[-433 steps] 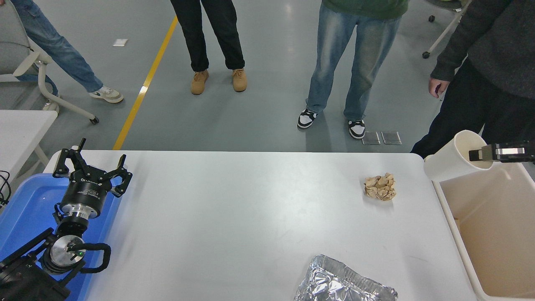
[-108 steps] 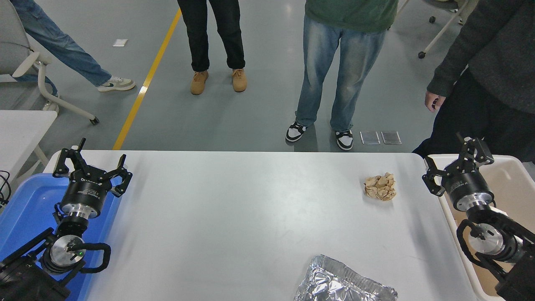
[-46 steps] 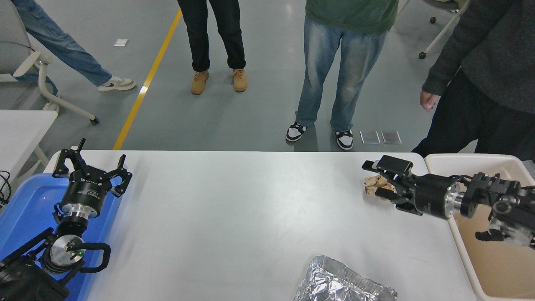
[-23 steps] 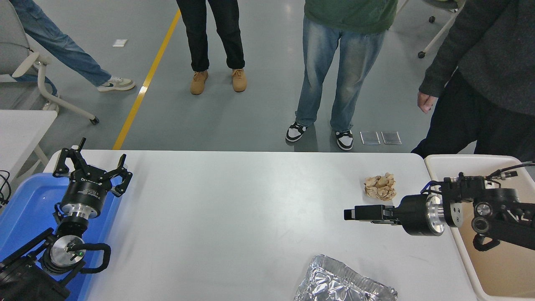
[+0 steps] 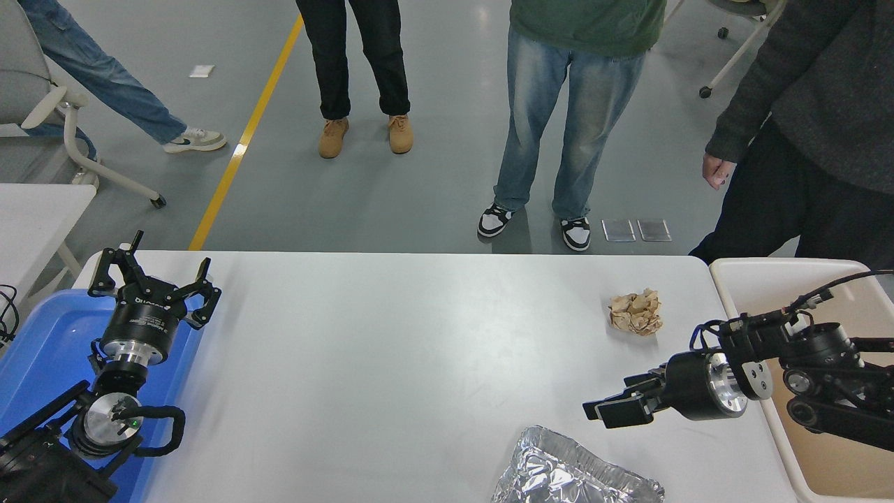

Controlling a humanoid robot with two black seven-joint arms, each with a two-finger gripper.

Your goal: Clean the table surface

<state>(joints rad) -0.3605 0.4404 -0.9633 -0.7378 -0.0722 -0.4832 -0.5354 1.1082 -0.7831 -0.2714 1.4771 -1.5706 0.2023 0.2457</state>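
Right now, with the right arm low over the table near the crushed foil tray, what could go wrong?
1. The right tool hangs just above the crumpled foil tray, which lies on the table surface at the near edge; a nudge could push it off.
2. The crumpled brown paper ball lies behind the arm, so a sweep toward the beige bin might knock it away.

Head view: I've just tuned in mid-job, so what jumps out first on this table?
The right gripper reaches in low from the right edge over the table surface, between the crumpled brown paper ball farther back and the crushed foil tray at the near edge, touching neither. The left gripper sits parked, open, over a blue tray at the lower left. A beige bin stands beside the table's right end, with people standing beyond the far edge.
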